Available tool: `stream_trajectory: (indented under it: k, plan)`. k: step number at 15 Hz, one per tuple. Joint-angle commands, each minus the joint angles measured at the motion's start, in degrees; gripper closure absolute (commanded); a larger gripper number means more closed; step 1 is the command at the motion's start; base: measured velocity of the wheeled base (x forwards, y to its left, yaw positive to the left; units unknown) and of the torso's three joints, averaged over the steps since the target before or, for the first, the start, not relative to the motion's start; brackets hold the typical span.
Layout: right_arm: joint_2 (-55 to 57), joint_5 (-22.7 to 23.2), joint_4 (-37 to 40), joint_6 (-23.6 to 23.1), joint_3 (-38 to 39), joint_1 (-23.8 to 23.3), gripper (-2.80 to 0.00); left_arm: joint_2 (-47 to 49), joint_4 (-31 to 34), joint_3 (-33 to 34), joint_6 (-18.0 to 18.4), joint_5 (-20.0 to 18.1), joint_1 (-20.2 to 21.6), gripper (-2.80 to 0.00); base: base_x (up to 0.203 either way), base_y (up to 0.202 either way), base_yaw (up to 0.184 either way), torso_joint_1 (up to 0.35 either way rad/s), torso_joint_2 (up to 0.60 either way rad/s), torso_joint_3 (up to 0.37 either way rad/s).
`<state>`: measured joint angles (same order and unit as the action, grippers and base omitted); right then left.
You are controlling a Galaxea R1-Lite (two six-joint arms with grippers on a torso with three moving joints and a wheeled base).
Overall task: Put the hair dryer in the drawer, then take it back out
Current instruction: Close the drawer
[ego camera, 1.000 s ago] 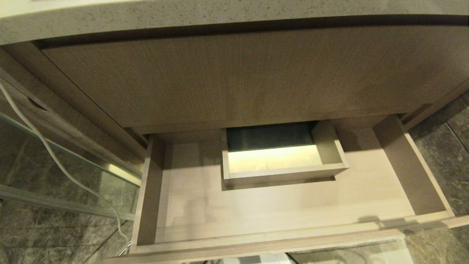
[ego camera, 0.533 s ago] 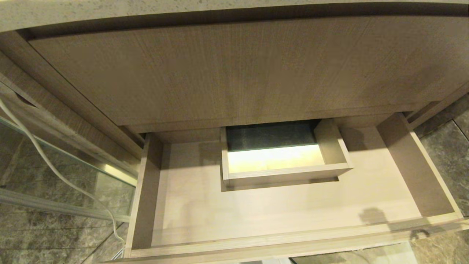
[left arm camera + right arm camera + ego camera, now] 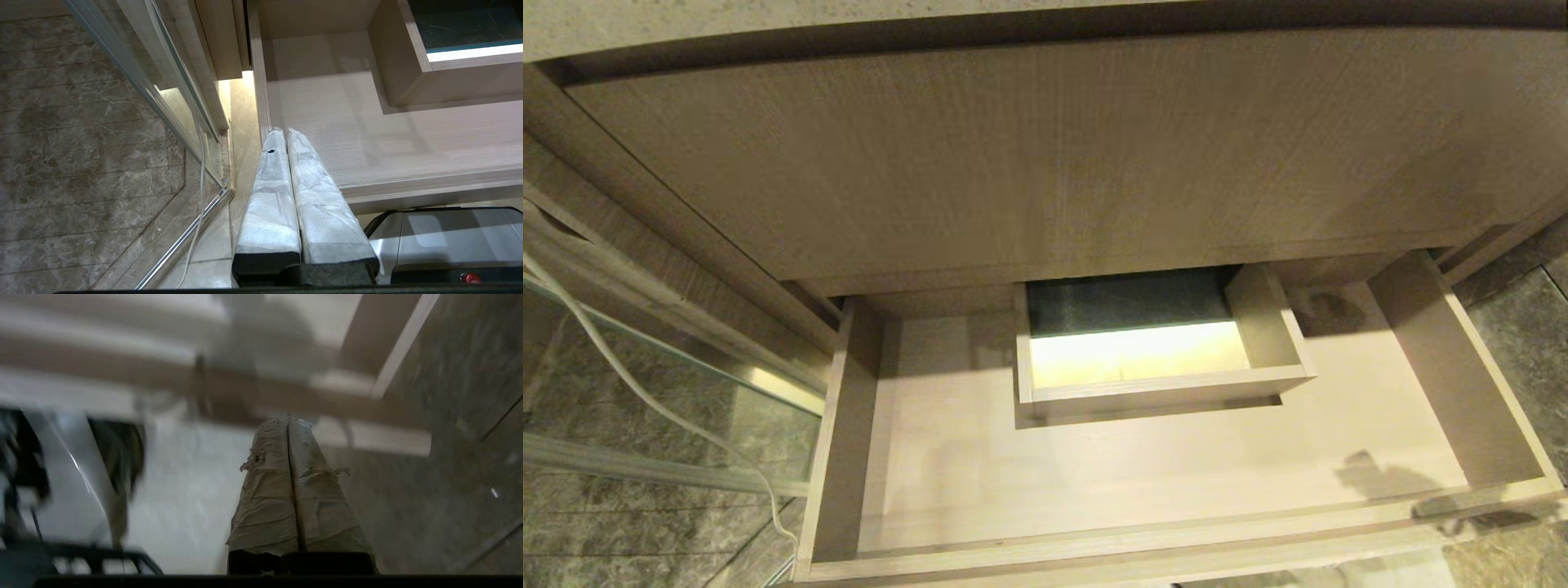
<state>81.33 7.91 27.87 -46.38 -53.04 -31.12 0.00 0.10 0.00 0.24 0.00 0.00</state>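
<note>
**Open drawer, two closed claws, no dryer in sight**

One wide wood-grain drawer (image 3: 1143, 482) stands pulled out beneath a taller wood-grain panel (image 3: 1045, 155), its pale floor bare around a single boxed cut-out (image 3: 1156, 347) at the middle. One white cable (image 3: 637, 392) trails down the left side past a glass pane (image 3: 645, 384) and over the grey marbled floor tiles (image 3: 596, 523). The hair dryer appears in none of the three views, so its place relative to either claw cannot be told. The left gripper (image 3: 282, 132) hangs by the drawer's near left corner, its two wrapped fingers pressed together on nothing. The right gripper (image 3: 288, 418), in a blurred view, seems to hover close below the drawer's front edge near its right corner, fingers likewise together and empty.
</note>
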Motion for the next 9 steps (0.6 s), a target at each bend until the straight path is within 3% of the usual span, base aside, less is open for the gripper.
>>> stream_trajectory:
  k: [1, 4, 9]
  plan:
    - [7.97, -3.45, 7.43, -9.09, -1.92, -3.60, 0.00, 0.00, -0.01, 0.03, 0.02, 0.00, 0.00, 0.00, 0.000, 0.000, 0.000, 0.012, 0.01, 0.035]
    - [12.66, -8.44, 9.55, -14.98, -2.14, -4.74, 0.00, 0.00, -0.01, 0.07, 0.02, 0.00, 0.00, 0.00, 0.000, 0.000, 0.000, 0.002, 0.00, 0.011]
    - [19.22, -10.14, 11.40, -15.93, -1.72, -3.87, 0.00, -0.08, -0.01, 0.01, 0.02, 0.00, 0.00, 0.00, 0.000, 0.000, 0.000, 0.000, 0.00, 0.000]
